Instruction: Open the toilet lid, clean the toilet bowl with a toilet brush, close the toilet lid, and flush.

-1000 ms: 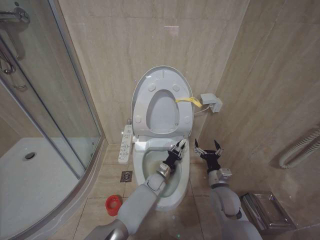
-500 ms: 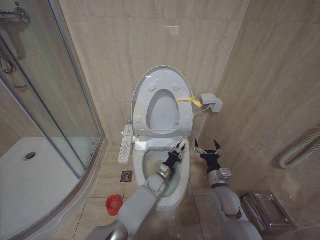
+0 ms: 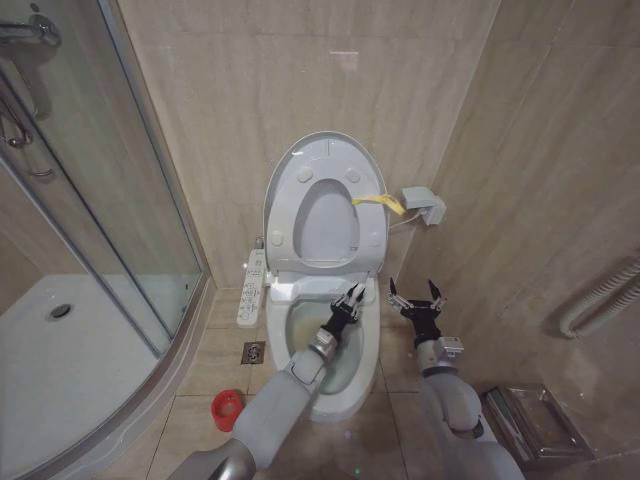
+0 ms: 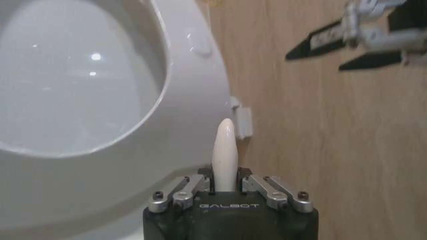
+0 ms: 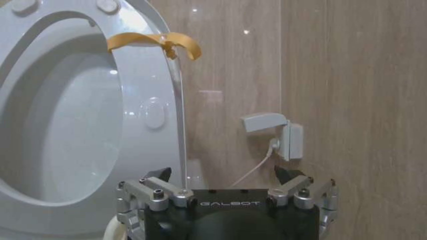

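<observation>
Left end effector (image 3: pixel 352 296) gripping toilet brush (image 4: pixel 224 150) over toilet bowl (image 3: pixel 365 365), right end effector (image 3: pixel 417 293) spread wide, beige tiled walls (image 3: pixel 250 100)

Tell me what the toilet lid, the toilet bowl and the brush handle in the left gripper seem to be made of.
Toilet lid: probably glossy white plastic; thin moulded shell with highlights.
Toilet bowl: likely glazed ceramic; thick, shiny white rim.
Toilet brush handle, held in the left gripper: smooth off-white, seemingly plastic, with a rounded tip.

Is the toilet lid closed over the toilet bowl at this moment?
No, the toilet lid stands raised against the wall behind the toilet bowl, and the left hand is over the open bowl.
</observation>
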You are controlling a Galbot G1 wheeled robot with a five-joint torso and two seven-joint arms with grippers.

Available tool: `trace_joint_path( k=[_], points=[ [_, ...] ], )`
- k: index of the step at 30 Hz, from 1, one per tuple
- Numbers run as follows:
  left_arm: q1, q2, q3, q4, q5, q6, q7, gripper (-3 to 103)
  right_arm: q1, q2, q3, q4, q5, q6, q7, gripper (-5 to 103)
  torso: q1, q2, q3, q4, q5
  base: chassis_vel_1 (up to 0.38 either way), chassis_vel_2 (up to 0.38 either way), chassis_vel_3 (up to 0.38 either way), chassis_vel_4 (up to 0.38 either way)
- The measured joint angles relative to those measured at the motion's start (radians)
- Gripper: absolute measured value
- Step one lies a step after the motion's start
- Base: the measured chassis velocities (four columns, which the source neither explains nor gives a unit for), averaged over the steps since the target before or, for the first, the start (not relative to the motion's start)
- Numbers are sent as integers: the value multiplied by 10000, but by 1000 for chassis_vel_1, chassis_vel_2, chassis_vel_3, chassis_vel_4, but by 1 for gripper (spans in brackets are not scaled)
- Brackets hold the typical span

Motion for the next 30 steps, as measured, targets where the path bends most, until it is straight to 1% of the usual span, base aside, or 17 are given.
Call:
trace_joint_path(
  k=[4,6,8,10,13,17,19,22,23,24,25,27,30],
  points=[
    [33,-2,98,193,-55,-37,69,21,0,-1,1,0,0,0,0,100,0,0,-1,1,0,0,0,0,0],
    [8,4,37,650,63,-82,89,21,0,0,1,0,0,0,0,100,0,0,0,7,2,0,0,0,0],
    [-2,5,12,730,79,-87,104,21,0,0,0,0,0,0,0,100,0,0,0,10,5,0,0,0,0],
    [-2,5,35,565,18,-76,110,21,0,0,0,0,0,0,0,100,0,0,0,9,4,0,0,0,0],
    [0,1,193,-23,-217,38,92,21,0,0,0,0,0,0,0,100,-1,0,-1,0,0,0,0,0,0],
    [10,-3,402,-265,-321,148,83,21,0,0,0,0,0,0,0,100,-1,0,-1,0,0,0,0,0,0],
    [9,-5,428,-118,-275,141,65,21,0,0,0,0,0,0,0,100,0,0,-1,-1,0,0,0,0,0],
    [-103,1,273,691,114,24,-8,21,0,0,0,0,0,0,0,100,0,0,0,5,1,0,0,0,0],
    [-103,1,273,691,114,24,-8,21,0,0,0,0,0,0,0,100,0,0,0,5,1,0,0,0,0],
    [-184,5,176,953,176,-8,-20,21,0,-1,0,0,0,0,0,100,0,0,0,11,5,0,0,0,0],
    [-229,5,156,968,181,-14,-23,21,0,0,0,0,0,0,0,100,0,0,0,8,3,0,0,0,0],
    [-247,5,155,841,180,-9,-33,21,0,0,0,0,0,0,0,100,0,0,0,8,2,0,0,0,0],
    [-215,0,351,166,1,116,-53,21,0,0,0,0,0,0,0,100,0,0,-1,1,0,0,0,0,0]
  ],
)
